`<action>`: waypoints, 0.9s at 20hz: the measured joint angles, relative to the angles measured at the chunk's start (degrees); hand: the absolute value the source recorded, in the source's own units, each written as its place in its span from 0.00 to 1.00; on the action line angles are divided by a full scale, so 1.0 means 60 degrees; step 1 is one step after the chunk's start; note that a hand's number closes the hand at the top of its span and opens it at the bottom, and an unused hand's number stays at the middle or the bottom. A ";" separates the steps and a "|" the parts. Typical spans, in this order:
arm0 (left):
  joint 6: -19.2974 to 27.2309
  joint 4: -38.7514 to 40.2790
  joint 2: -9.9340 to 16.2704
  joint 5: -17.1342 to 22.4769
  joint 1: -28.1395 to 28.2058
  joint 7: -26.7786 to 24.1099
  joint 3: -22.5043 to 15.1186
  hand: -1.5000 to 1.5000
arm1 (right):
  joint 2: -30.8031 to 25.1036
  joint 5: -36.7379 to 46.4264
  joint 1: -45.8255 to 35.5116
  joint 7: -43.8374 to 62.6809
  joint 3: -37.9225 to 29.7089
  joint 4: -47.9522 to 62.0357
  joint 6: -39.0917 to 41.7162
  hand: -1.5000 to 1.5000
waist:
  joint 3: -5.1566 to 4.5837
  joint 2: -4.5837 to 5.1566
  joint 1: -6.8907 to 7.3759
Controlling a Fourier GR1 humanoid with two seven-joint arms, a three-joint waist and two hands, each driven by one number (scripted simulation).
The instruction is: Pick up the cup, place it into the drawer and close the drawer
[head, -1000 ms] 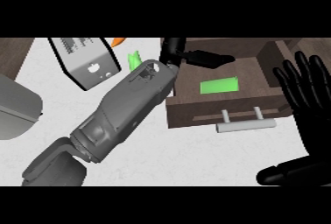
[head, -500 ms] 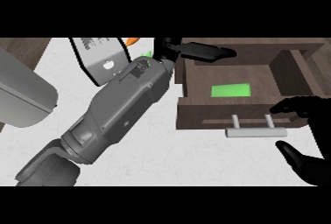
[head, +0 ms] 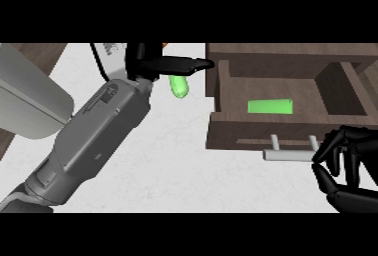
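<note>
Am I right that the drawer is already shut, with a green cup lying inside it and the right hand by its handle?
Not quite: the head view shows the drawer open, not shut. The green cup does lie inside it, and the right hand is by the handle.

The place was a kitchen. A pale, marbled worktop filled the middle of the head view, and a dark wooden drawer stood pulled open from cabinetry of the same brown wood, fitted with a light bar handle on its front. At the left edge sat a grey, rounded appliance, only partly in view, so its kind could not be told. A strip of brown wood showed beside it at the top left.
</note>
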 measured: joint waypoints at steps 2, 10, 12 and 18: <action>-0.0009 -0.0806 0.0435 0.0022 0.0717 0.0182 0.0020 0.00 | -0.0036 0.0426 0.0045 0.0090 0.0205 -0.0032 -0.0005 1.00 | 0.0000 -0.0006 0.0042; -0.0399 -0.3712 0.1871 0.0161 0.3628 0.0629 0.0384 0.00 | 0.0085 0.2333 0.0118 -0.0507 0.0886 0.0721 -0.0205 1.00 | 0.0003 0.0039 -0.0008; -0.0597 -0.4197 0.2183 0.0257 0.4190 0.0675 0.0535 0.00 | -0.0113 0.3066 0.0169 -0.0909 0.1132 0.0855 -0.0174 1.00 | 0.0004 0.0043 0.0005; -0.1338 -0.4985 0.2837 0.0423 0.5509 0.0516 0.0933 0.00 | -0.0638 0.5772 -0.0312 -0.1955 0.2203 0.1959 -0.0613 1.00 | 0.0005 0.0078 0.0069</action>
